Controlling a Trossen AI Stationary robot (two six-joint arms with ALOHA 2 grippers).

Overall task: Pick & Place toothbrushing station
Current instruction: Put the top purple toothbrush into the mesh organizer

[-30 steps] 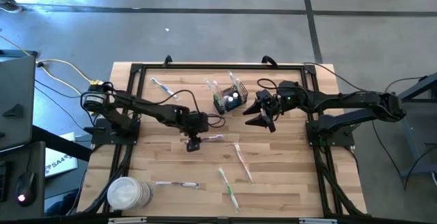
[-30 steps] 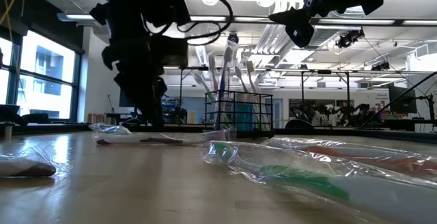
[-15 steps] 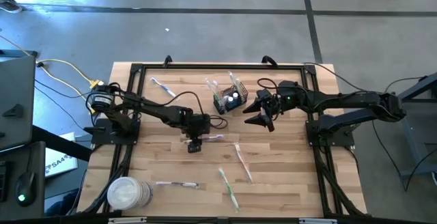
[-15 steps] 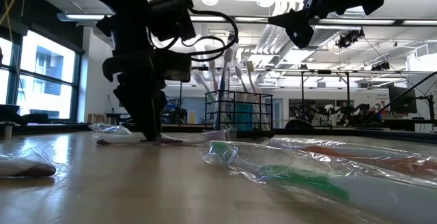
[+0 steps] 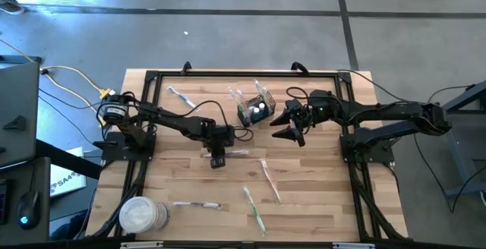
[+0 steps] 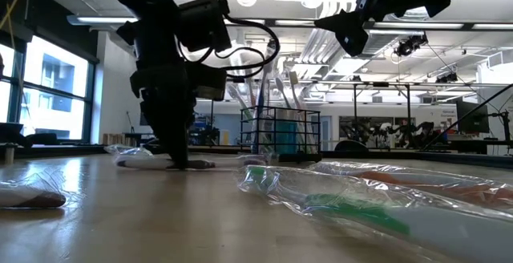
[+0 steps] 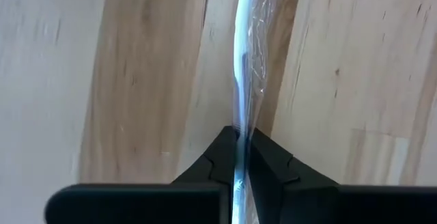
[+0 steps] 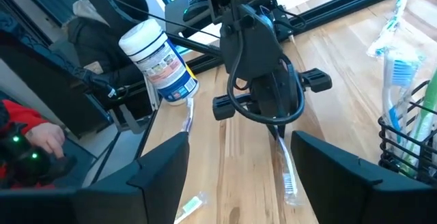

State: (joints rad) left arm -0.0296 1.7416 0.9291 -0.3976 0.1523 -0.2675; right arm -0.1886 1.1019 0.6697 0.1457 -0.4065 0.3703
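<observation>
The toothbrushing station (image 5: 254, 109), a small black wire basket with several toothbrushes standing in it, sits at the table's far middle; the low view also shows the basket (image 6: 280, 131). A clear-wrapped toothbrush (image 5: 237, 152) lies flat on the wood at the table's middle. My left gripper (image 5: 216, 158) stands over its left end, shut on it, and shows in the low view as well (image 6: 178, 157). My right gripper (image 5: 291, 127) hangs open in the air just right of the basket, touching nothing. My left gripper pinches the wrapped toothbrush (image 7: 239, 145) between its two fingers, close to the brush's left end. The fingers come from above, pointing steeply down, one on each long side. The rest of the brush (image 7: 246, 39) lies on the wood beyond the fingertips.
More wrapped toothbrushes lie loose: one right of centre (image 5: 270, 181), one near the front (image 5: 254, 209), one front left (image 5: 196, 204), one far left (image 5: 178, 95). A round white tub (image 5: 143, 215) stands at the front left corner. A person (image 8: 41, 135) is beyond the table's edge.
My left gripper has come down onto the wrapped toothbrush at the table's middle and shut on it. The toothbrush still lies on the wood.
</observation>
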